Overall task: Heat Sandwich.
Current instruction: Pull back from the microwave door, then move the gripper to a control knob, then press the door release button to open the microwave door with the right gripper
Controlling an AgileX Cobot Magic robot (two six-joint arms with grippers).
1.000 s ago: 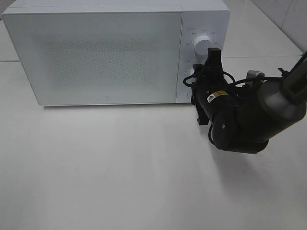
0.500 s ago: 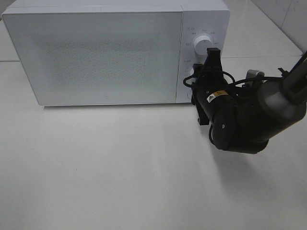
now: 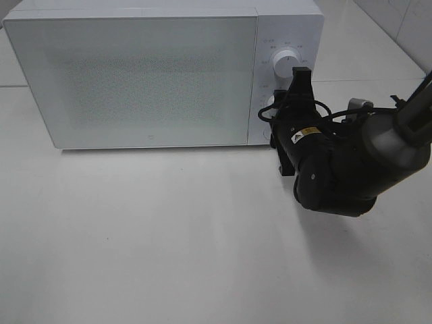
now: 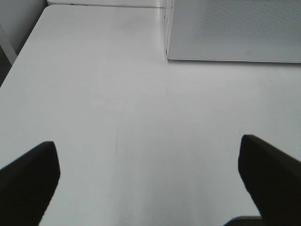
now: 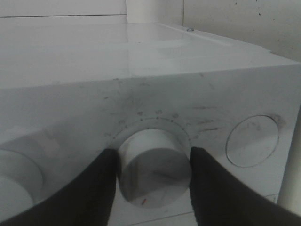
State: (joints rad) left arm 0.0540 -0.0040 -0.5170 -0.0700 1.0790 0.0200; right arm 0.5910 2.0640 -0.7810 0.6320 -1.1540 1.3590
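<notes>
Right jaws pinch white dial (image 5: 153,174) on microwave (image 3: 135,74), door closed.

- Showing smooth, glossy white casing on the microwave (image 3: 135,10), smudged with grey scuffs around the controls.
- Looking like smooth white plastic on the dial (image 5: 153,172).
- Reading as matt white, faintly scratched, across the table (image 4: 117,117).
- Appearing matt black on the right gripper (image 5: 153,151) fingers (image 5: 221,188).
</notes>
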